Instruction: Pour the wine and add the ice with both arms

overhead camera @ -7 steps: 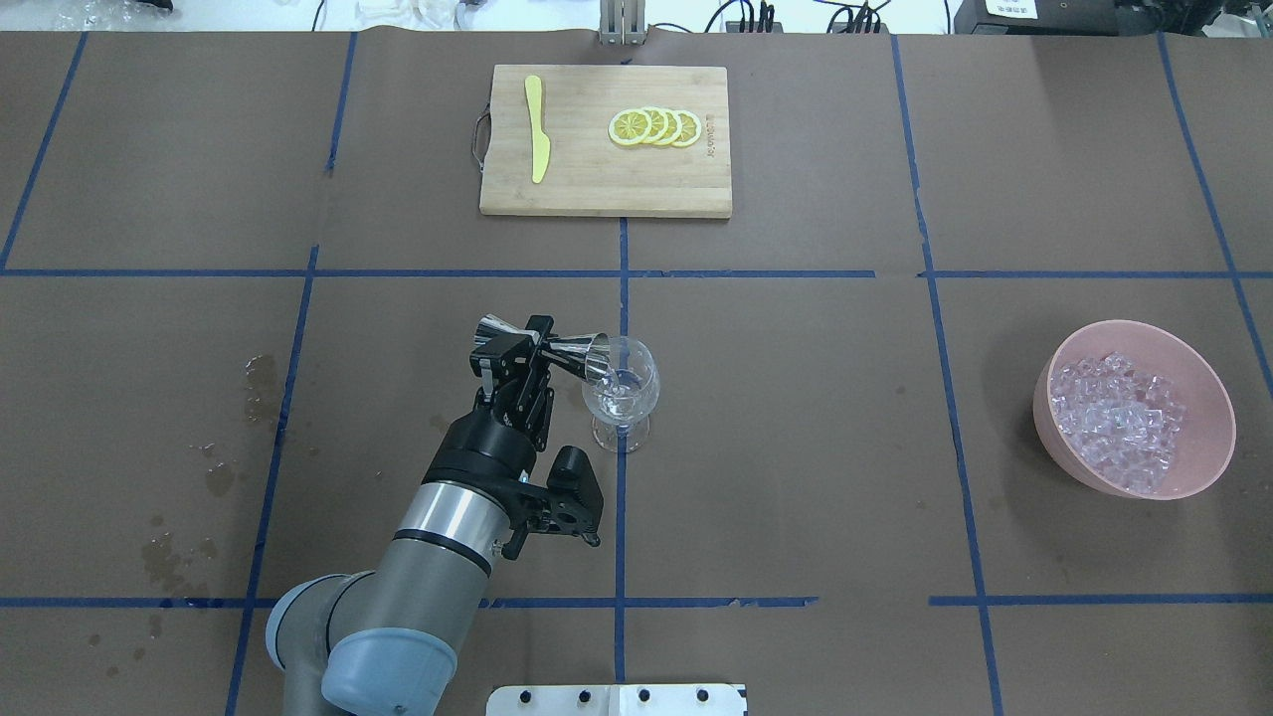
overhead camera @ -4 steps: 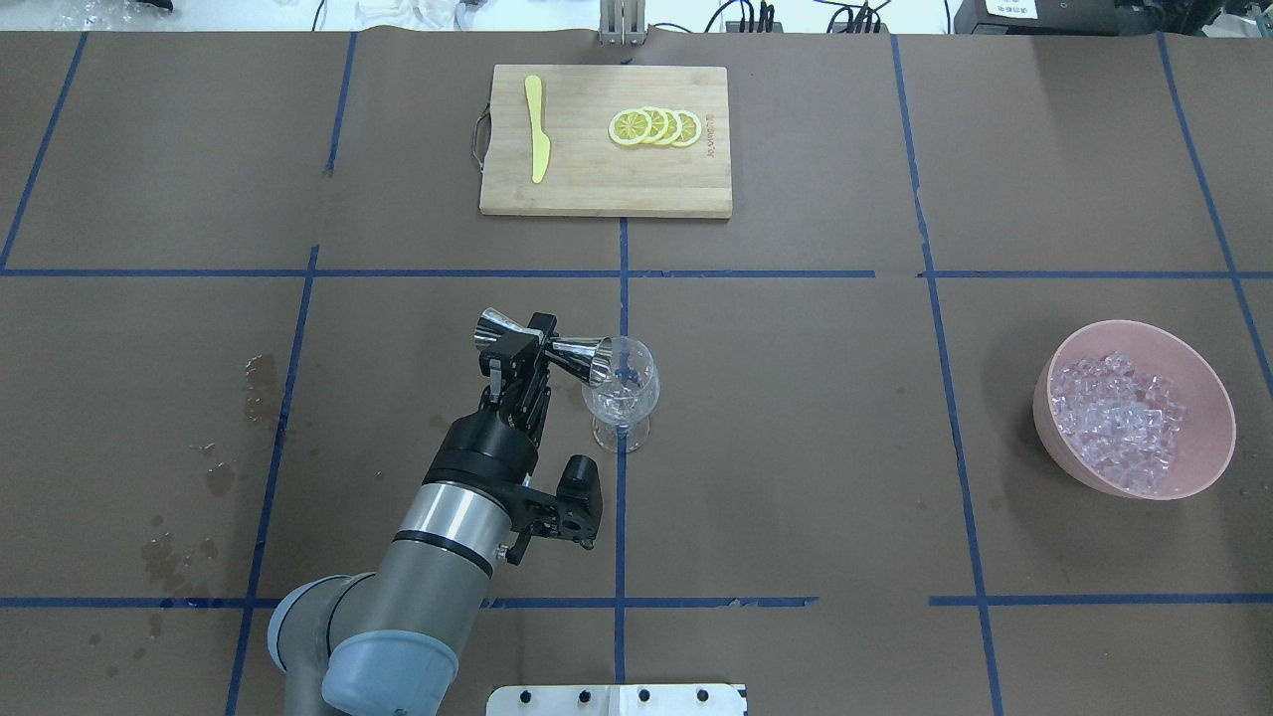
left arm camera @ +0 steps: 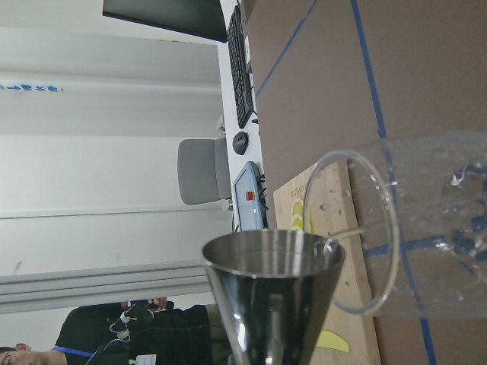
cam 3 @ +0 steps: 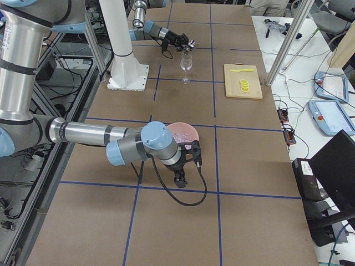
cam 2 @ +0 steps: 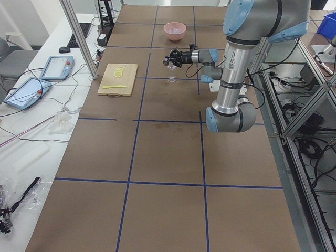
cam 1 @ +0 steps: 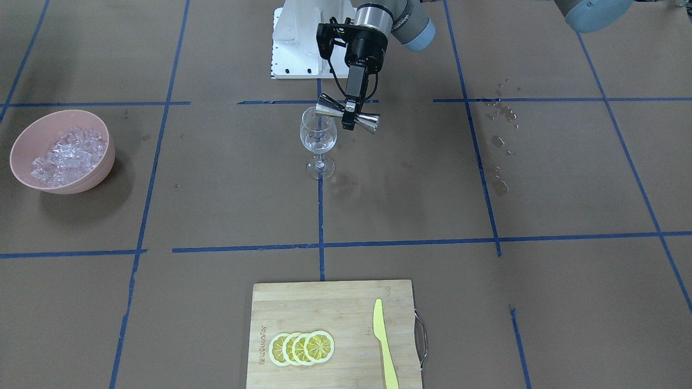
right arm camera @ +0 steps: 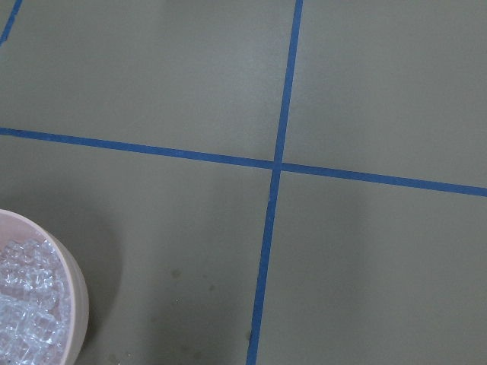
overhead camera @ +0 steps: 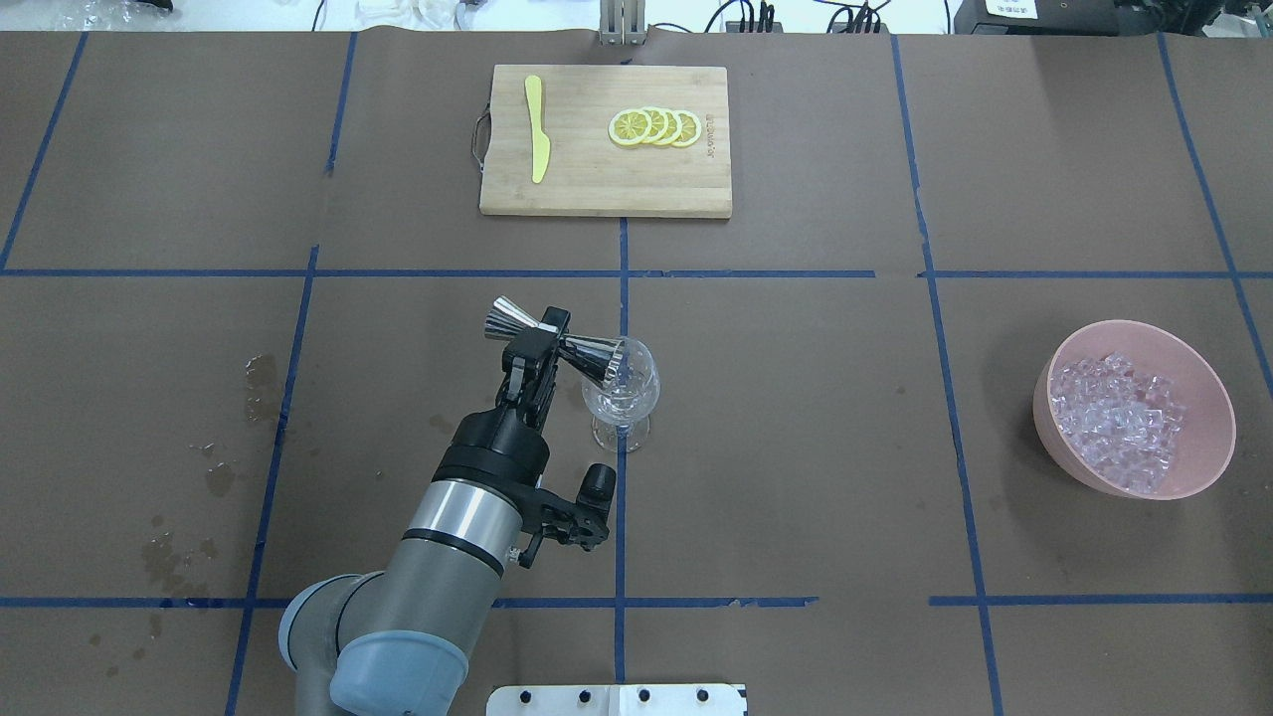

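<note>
Left arm [overhead camera: 438, 597]: silver-grey tube, light-blue joint cap [overhead camera: 398, 681], polished silver wrist band [overhead camera: 453, 527] edged black. Black camera bracket [overhead camera: 582, 507] at 4 o'clock off wrist, overhead view. Left gripper [overhead camera: 547, 338]: black, slim, two fingers.

Right arm [cam 3: 89, 133]: same grey tubes, light-blue elbow cap [cam 3: 155, 141]. Black cable [cam 3: 188, 200] loops at 6 o'clock below wrist. Right gripper [cam 3: 180, 182]: black.

White pedestal [cam 3: 125, 50] on square white base plate [cam 1: 292, 54], dark screws [cam 1: 308, 70] along edge.

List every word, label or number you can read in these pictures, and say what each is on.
No text reads clearly.
Board: a printed mark by the lemon slices, too small to read.
White label, overhead view's top right: blurred.
</note>
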`<state>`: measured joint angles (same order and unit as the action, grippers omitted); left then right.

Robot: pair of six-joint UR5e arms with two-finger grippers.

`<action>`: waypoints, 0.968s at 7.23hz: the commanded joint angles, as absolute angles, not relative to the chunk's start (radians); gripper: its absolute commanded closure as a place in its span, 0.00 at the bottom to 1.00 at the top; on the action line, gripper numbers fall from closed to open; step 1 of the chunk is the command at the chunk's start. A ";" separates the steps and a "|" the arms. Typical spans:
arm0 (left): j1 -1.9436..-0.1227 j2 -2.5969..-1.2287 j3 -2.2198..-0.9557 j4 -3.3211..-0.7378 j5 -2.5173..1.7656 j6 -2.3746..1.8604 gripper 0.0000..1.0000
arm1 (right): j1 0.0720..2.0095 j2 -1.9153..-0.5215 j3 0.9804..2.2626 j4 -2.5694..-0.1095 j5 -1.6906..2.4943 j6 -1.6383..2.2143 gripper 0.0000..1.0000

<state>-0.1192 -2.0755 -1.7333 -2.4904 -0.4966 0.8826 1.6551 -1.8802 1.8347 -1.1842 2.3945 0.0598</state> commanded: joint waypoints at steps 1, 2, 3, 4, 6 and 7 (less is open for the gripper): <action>-0.120 -2.077 -1.735 -2.497 -0.497 0.907 1.00 | 1.655 -1.882 1.835 -1.184 2.395 0.060 0.00; -0.123 -2.077 -1.753 -2.503 -0.497 0.901 1.00 | 1.655 -1.882 1.835 -1.184 2.395 0.060 0.00; -0.132 -2.075 -1.756 -2.573 -0.497 0.896 1.00 | 1.655 -1.887 1.835 -1.184 2.395 0.060 0.00; -0.146 -2.063 -1.756 -2.673 -0.499 0.891 1.00 | 1.655 -1.887 1.835 -1.184 2.395 0.060 0.00; -0.152 -2.004 -1.756 -2.698 -0.502 0.682 1.00 | 1.655 -1.893 1.835 -1.174 2.396 0.063 0.00; -0.161 -1.982 -1.756 -2.723 -0.506 0.608 1.00 | 1.655 -1.894 1.835 -1.170 2.396 0.064 0.00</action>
<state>-0.1524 -2.0152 -1.7559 -2.6942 -0.5012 0.7176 1.6552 -1.8922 1.8347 -1.1764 2.3959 0.0625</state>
